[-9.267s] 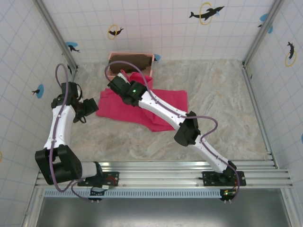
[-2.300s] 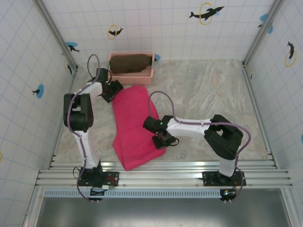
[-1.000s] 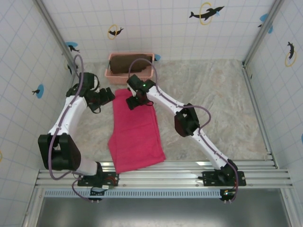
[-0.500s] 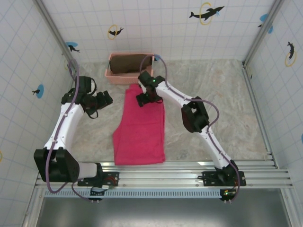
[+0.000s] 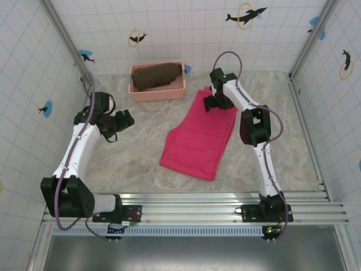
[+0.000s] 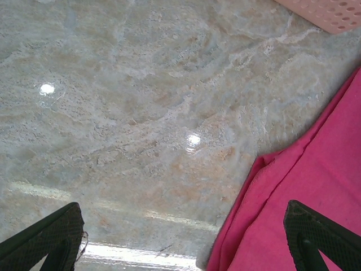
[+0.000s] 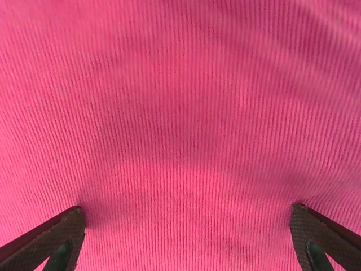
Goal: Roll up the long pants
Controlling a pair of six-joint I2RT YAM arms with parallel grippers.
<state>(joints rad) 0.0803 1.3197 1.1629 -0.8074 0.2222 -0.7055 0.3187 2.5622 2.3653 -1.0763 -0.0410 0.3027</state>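
Magenta ribbed fabric sits right under the right end effector (image 5: 216, 103). Its fingers (image 7: 48, 240) are spread wide with nothing pinched between them, so I'm calling it released. Can't tell if the tips touch the cloth or hang just off it.

It's at the far end of the pants (image 5: 198, 138), which lie flat on the bench (image 5: 276, 130) as one long strip. The long axis runs diagonally, with the far end under the right end effector and the near end down-left toward the arm bases. My read is that the roll has to run along that diagonal, and the right arm is much the nearer one to start it.

The left end effector (image 5: 122, 121) is wide open too and empty, over bare bench and well apart from the pants. The strip lies to its right, and its wrist camera catches the pink edge at lower right.

The basket (image 5: 158, 94) with brown cloth (image 5: 155, 76) sits at the far side, left of the strip's far end, near it but not touching.
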